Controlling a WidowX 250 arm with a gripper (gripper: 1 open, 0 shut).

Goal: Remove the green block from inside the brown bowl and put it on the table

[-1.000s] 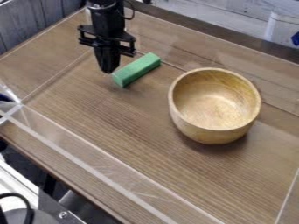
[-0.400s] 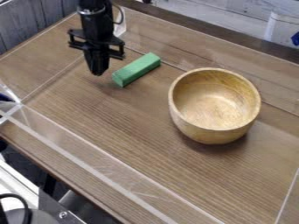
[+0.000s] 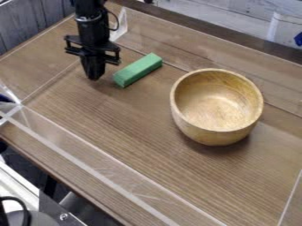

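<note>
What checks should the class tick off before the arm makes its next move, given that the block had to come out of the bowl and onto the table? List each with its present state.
1. Green block out of the brown bowl: ok, the bowl is empty.
2. Block resting on the table: ok, it lies flat, apart from the bowl.
3. Gripper free of the block: ok, it stands beside the block with a gap showing.
4. Gripper carrying nothing: ok, shut on nothing.
5. Bowl upright: ok.
6. Gripper tip clear of the tabletop: cannot tell, it hangs very low.
</note>
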